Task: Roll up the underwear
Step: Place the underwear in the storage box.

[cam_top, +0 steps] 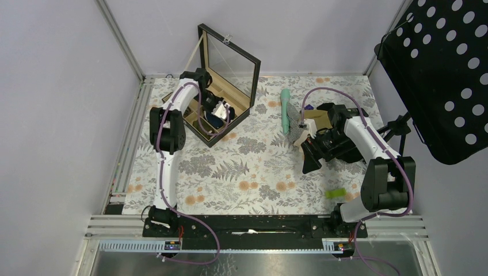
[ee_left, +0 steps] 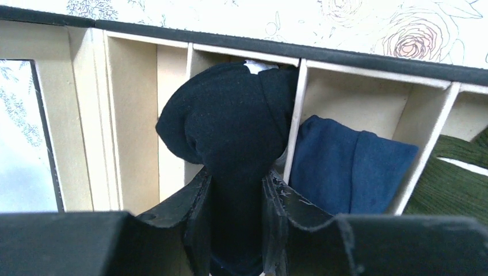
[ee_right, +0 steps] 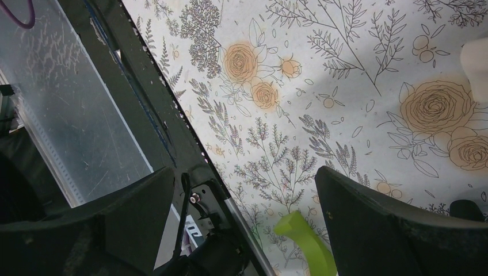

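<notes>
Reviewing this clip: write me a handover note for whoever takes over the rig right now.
Left end effector: shut on the underwear, a rolled dark bundle.
Right end effector: open, empty, above the floral table.
Underwear: in a compartment of the divided box, next to the one holding a blue garment. I cannot tell whether it is fully seated.
Done: the rolling looks finished.
Left: probably release the bundle and withdraw the left arm.
</notes>
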Robot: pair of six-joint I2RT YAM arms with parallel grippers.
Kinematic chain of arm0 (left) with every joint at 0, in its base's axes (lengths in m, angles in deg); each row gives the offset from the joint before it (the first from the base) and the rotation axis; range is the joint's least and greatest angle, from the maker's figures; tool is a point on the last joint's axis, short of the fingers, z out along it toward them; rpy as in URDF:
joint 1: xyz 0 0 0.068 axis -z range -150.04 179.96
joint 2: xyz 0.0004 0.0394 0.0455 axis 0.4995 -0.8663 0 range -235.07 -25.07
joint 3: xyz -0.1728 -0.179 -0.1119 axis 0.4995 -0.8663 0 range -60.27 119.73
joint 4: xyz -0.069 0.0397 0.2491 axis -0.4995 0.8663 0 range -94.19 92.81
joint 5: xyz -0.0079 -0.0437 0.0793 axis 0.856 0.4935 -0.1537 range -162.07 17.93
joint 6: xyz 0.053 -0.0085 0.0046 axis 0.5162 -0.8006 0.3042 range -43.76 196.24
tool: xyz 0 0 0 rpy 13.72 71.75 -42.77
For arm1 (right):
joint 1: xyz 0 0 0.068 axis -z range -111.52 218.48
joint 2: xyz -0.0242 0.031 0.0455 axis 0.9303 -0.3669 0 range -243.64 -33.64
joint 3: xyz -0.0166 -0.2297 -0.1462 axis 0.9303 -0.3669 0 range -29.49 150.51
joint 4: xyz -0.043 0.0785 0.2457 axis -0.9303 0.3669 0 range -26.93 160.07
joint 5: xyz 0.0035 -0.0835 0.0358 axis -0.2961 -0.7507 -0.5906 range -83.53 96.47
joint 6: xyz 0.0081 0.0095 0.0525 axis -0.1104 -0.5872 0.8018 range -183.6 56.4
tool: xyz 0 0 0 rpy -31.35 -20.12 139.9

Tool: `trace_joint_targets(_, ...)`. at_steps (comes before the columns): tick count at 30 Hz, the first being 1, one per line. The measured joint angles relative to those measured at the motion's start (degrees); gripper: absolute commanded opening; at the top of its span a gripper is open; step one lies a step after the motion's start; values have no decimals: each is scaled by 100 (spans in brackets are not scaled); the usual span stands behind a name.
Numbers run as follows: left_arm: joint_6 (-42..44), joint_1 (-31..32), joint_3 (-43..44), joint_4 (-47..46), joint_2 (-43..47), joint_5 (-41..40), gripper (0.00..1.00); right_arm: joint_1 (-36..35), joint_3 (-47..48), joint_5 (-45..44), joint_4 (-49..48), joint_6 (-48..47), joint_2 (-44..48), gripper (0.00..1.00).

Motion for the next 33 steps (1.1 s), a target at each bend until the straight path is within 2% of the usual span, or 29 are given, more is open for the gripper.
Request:
trace_joint_targets(7,4,98,61,70,-59,-142,0,2,0,-17,2,0,-46,100)
trace_joint_targets(12,-26,136,1032,621,-634,-192,0,7,0,-39,4,0,-107,100)
trace_joint_targets(14,-24,127,1493,802,-970,-94,7,7,0,-74,9,-4,-107,100)
trace_joint_targets(16,-24,127,1574,774,-1060,11,23,11,-2,-111,9,-13,-107,100)
trace_joint_targets(18,-24,127,1482,697,-1032,46,47,22,-2,-118,20,-33,-107,100)
trace_joint_targets(20,11,107,1279,540,-931,142,56,28,-2,-118,22,-50,-107,100)
trace_joint_targets(25,-260,70,927,2,-713,382,61,35,-2,-111,24,-92,-107,100)
trace_joint_targets(33,-861,-7,730,-210,-553,597,60,35,-2,-107,26,-155,-107,100)
